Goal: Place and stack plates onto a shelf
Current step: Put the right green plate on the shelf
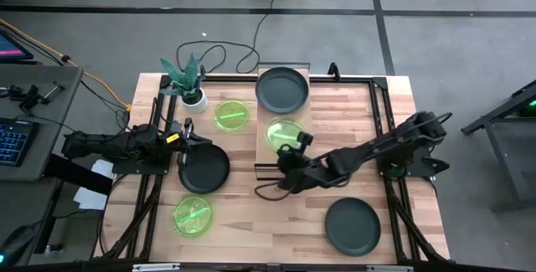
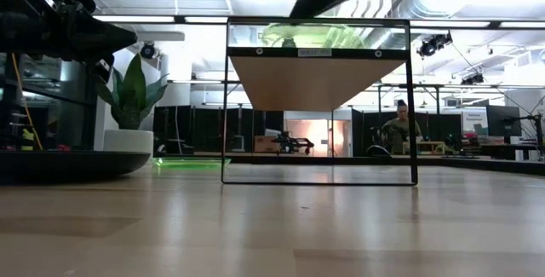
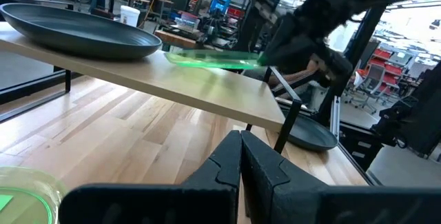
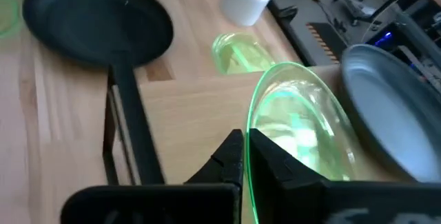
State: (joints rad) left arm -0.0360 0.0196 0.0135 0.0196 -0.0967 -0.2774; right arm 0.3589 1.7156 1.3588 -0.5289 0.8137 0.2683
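The shelf [image 1: 261,142] stands at the table's far middle. A dark grey plate [image 1: 282,89] lies on its far end and a translucent green plate [image 1: 283,130] on its near half. My right gripper [image 1: 291,148] is at that green plate's near edge, shut on it. My left gripper [image 1: 188,130] is shut and holds nothing. In the low view it hangs in the air above the far-left rim of a dark plate [image 1: 203,169] that lies flat on the table. A green plate [image 1: 232,115], another green plate [image 1: 193,216] and a third dark plate [image 1: 353,225] lie on the tabletop. My right gripper [image 4: 244,148] pinches the green plate's near rim [image 4: 253,124] between its two fingers. It comes from the table's right side, slanting a little downward. The plate [image 3: 213,58] lies low over the shelf board; whether its held edge is raised off the board I cannot tell.
A white pot with a green plant [image 1: 194,96] stands at the far left, beside the green plate on the table. The shelf's black frame legs [image 2: 225,115] stand on the tabletop. Bare wood shows at the near middle of the table [image 1: 268,222]. A person [image 2: 397,128] is far behind.
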